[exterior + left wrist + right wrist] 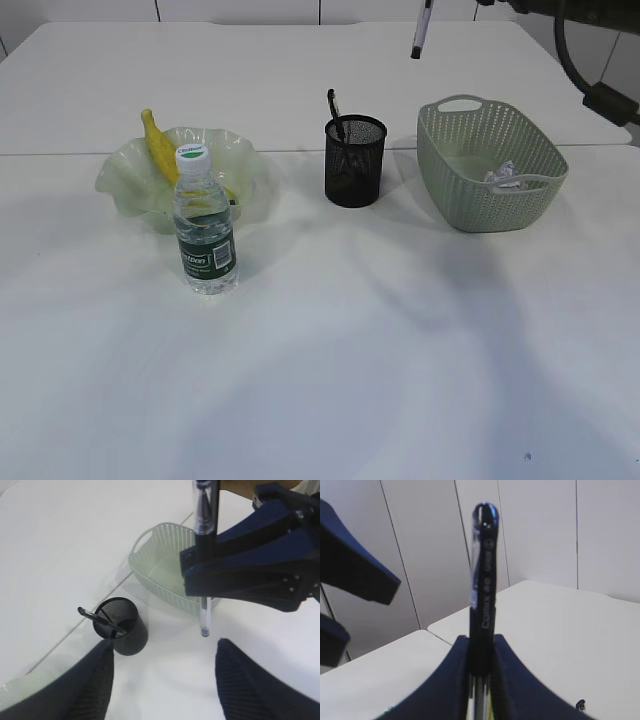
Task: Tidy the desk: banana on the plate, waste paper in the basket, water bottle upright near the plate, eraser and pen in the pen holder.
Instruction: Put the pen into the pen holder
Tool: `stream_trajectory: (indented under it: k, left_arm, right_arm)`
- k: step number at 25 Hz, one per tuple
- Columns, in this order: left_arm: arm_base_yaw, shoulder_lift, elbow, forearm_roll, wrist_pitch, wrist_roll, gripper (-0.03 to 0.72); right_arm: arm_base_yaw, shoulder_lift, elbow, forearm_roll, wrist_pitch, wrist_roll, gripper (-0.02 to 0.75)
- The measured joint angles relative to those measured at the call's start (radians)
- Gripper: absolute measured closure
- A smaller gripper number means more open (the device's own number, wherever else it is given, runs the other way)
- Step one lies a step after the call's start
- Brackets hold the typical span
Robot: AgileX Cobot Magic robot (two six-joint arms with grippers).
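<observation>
Now the right gripper point(480, 667), clamped on the pen point(484, 580), holds it upright for dropping into the pen holder point(122, 625) below; left gripper point(162, 680) hangs open, empty.

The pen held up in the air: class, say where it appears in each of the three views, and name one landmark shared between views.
Exterior view: pen at top edge, right of centre.
Left wrist view: upper middle, vertical, clamped by the right hand.
Right wrist view: centre, upright between the hand's fingers.
Shared landmark: pen holder, in the exterior and left wrist views.
</observation>
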Motion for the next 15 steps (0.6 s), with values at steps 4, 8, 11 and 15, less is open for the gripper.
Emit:
stream_trajectory:
  k: [4, 8, 11, 15]
  left_arm:
    - [0.000, -0.005, 0.000, 0.047, 0.016, 0.000, 0.231]
    - [0.000, -0.005, 0.000, 0.091, 0.040, 0.000, 0.231]
    - [0.000, -0.005, 0.000, 0.130, 0.042, 0.000, 0.232]
    - [0.000, -0.005, 0.000, 0.161, 0.060, 0.000, 0.232]
  right_arm:
    - [0.000, 0.000, 0.000, -0.029, 0.010, -0.018, 0.651]
    - [0.000, 0.000, 0.000, -0.068, 0.034, -0.044, 0.651]
    - [0.000, 0.000, -0.004, -0.099, 0.049, -0.083, 0.651]
    - [0.000, 0.000, -0.020, -0.110, 0.074, -0.133, 0.651]
